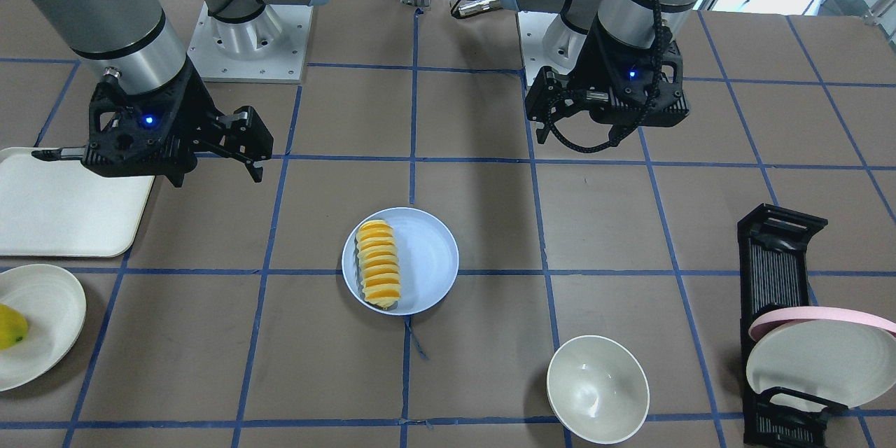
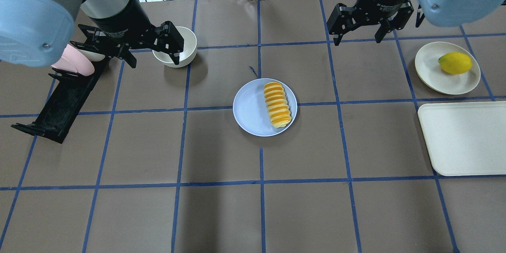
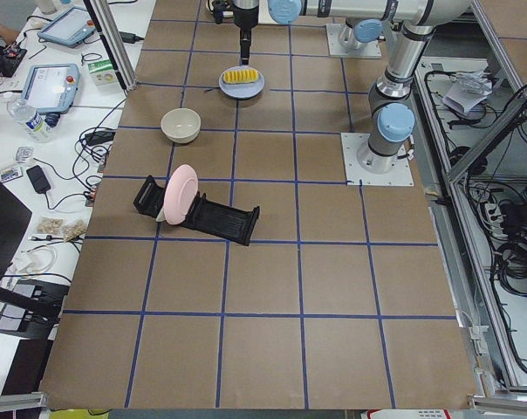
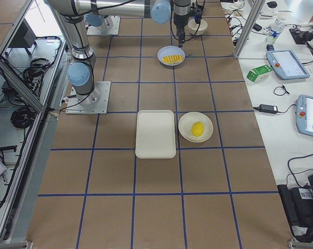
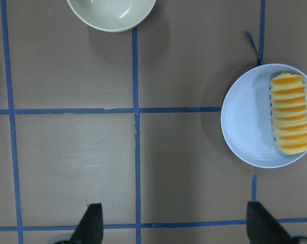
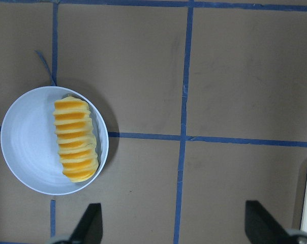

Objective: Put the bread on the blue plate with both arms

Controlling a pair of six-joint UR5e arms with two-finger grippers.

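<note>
find the bread [image 2: 277, 105] flat on the blue plate [image 2: 247, 110], set over on the half toward the robot's right, one long side close by the rim. read its long axis as running from the robot's side of the desk [image 2: 221, 213] toward the far side, crosswise to the line between the two arms.

look for the left gripper [image 2: 152, 57] raised off the desk and out to the plate's left, showing against the white bowl [image 2: 189, 41] in the overhead view, jaws spread wide with nothing between them. look for the right gripper [image 2: 357, 36] likewise raised, out to the plate's right, jaws apart and empty. place both well clear of the loaf, one on each flank. rate the right one as somewhat the nearer, going by the side of the plate under the bread.

judge the placing as done, with no hold left to let go. for any further reach, expect an approach from the two flanks, with jaws closing across the short width near each end rather than along the length.
</note>
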